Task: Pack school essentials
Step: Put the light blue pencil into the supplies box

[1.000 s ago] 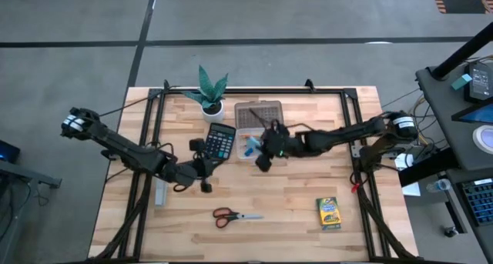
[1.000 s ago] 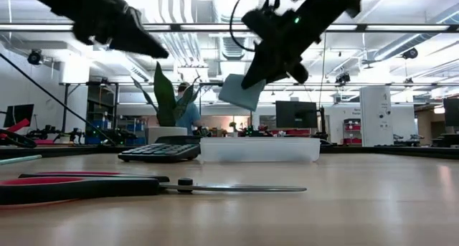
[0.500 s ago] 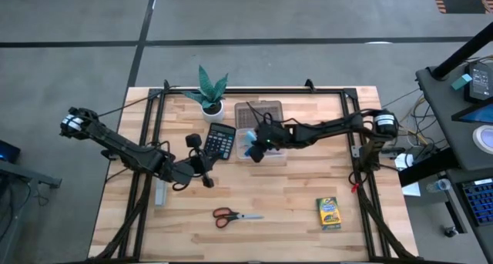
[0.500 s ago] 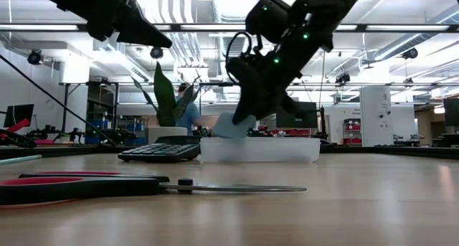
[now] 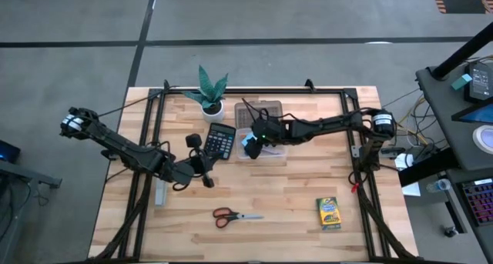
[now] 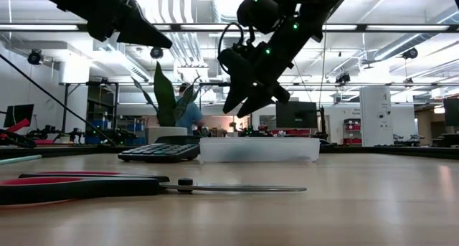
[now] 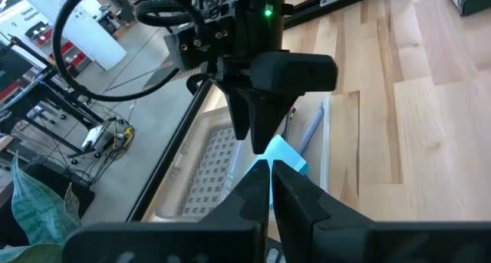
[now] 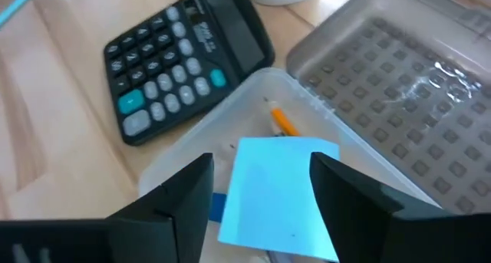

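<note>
The worktop (image 5: 293,202) is pale wood planks in a black frame, on a grey floor; the low view looks into a bright workshop with monitors, racks and a person far behind. Near the left edge lies a thin grey strip (image 5: 159,192). Close to the far edge stand a potted plant (image 5: 209,91), a black calculator (image 5: 220,141) and a clear plastic box (image 8: 253,140) with its grey lid (image 5: 258,112) beside it. Red-handled scissors (image 5: 235,215) lie near the front edge, a yellow-green crayon box (image 5: 329,212) toward the front right corner.

The left gripper (image 5: 206,179) hangs over the worktop left of centre, fingers pressed together, empty. The right gripper (image 8: 261,175) hovers above the clear box, fingers parted; the light-blue note pad (image 8: 280,195) lies in the box below them, on pencils (image 8: 284,123).
</note>
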Controlling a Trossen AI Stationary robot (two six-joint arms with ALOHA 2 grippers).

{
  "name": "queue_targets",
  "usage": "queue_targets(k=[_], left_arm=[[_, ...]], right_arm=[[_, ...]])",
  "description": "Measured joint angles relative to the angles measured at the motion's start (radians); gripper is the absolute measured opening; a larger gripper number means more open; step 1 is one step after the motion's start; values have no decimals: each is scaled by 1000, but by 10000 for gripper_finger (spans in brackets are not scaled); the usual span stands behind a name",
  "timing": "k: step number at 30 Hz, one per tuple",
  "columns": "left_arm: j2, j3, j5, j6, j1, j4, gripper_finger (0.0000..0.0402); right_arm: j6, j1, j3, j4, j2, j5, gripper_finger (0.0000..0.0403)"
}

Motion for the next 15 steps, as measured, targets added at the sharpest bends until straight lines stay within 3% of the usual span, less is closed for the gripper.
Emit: queue_targets(k=[5,12,15], left_arm=[[0,0,0,0,0,11,1],[2,0,0,-1,0,16,1],[2,0,0,-1,0,20,1]], right_arm=[[-25,1,-5,-12,0,-4,159],[-45,-1,-44,-119,0,47,33],[-40,-2,-73,-88,0,57,15]])
